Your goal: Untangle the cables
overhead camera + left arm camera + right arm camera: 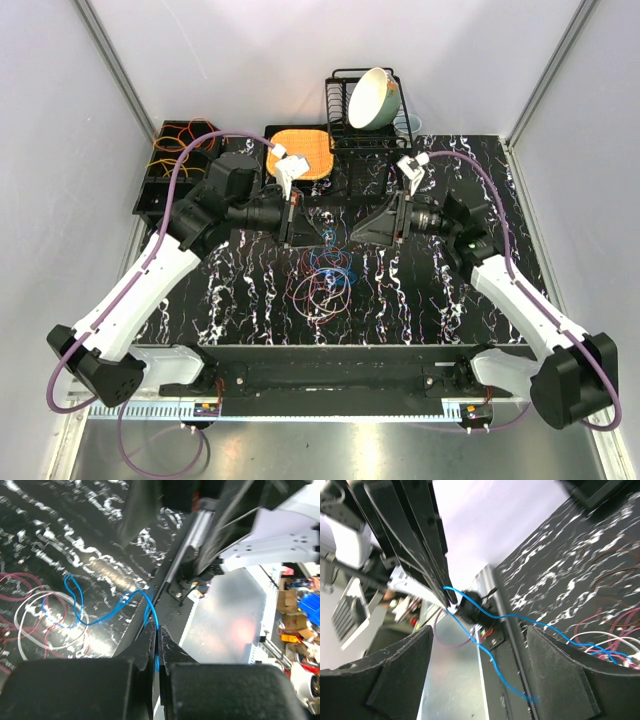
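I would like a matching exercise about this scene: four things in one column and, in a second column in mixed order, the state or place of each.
Things:
1. left tool
2. right tool
3. bowl
4. orange mat

States or places:
A. tilted in the dish rack
B. open wide
C. lying flat at the back of the table
D. shut on the blue cable

Pairs: 1-D, 2-B, 3-A, 4-C.
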